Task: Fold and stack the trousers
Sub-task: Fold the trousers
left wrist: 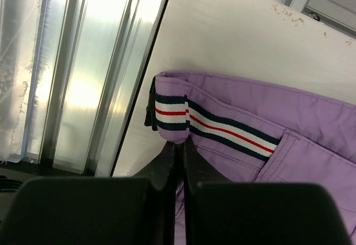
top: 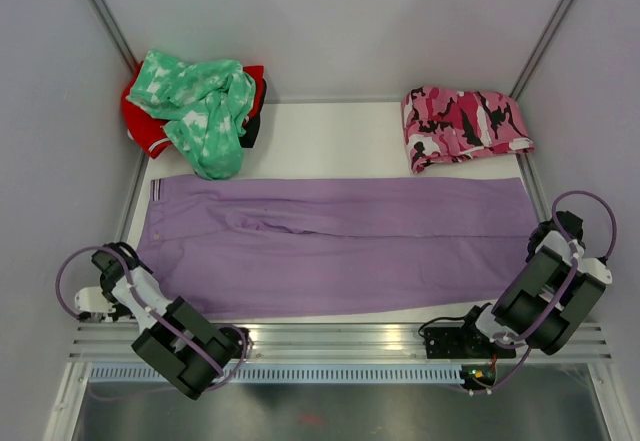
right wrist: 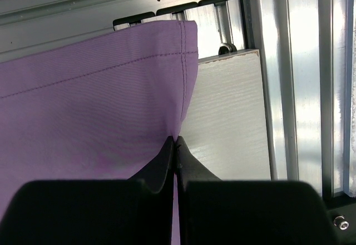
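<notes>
Top: left arm [top: 180, 346], right arm [top: 545, 301] flank long lilac-purple soft cloth trousers [top: 340, 246] flat on white table [top: 330, 136]. Left wrist: left fingers [left wrist: 167, 164] clenched on striped waistband [left wrist: 222, 125] corner. Right wrist: right fingers [right wrist: 161, 164] clenched on hem corner. First-fold grasp looks set; next likely lift both corners evenly

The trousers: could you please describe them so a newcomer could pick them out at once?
On the white table, look at the near half. The trousers lie flat there, stretched side to side. They alone are plain lilac; the mint-green garment and camouflage garment lie bunched at the far corners.
</notes>
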